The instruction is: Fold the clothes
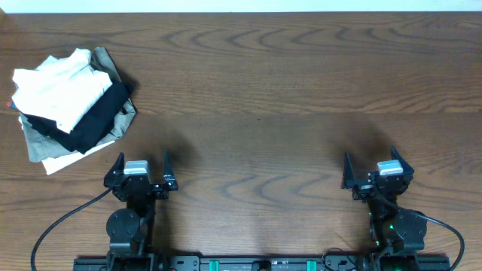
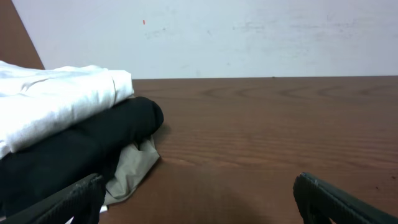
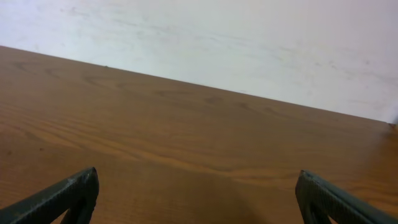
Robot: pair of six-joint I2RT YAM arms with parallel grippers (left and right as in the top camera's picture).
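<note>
A pile of clothes lies at the table's far left: a white garment point(image 1: 54, 89) on top, a black garment point(image 1: 98, 120) under it, and a beige-grey garment point(image 1: 45, 150) at the bottom. In the left wrist view the white garment point(image 2: 56, 99), the black one point(image 2: 81, 149) and the grey one point(image 2: 134, 168) fill the left side. My left gripper point(image 1: 141, 167) is open and empty near the front edge, to the right of the pile; its fingers also show in the left wrist view point(image 2: 199, 202). My right gripper point(image 1: 376, 167) is open and empty at the front right, also in its wrist view point(image 3: 199, 196).
The wooden table point(image 1: 286, 90) stretches between the pile and the right side. A pale wall point(image 3: 249, 43) stands behind the table's far edge. Black cables run from both arm bases at the front.
</note>
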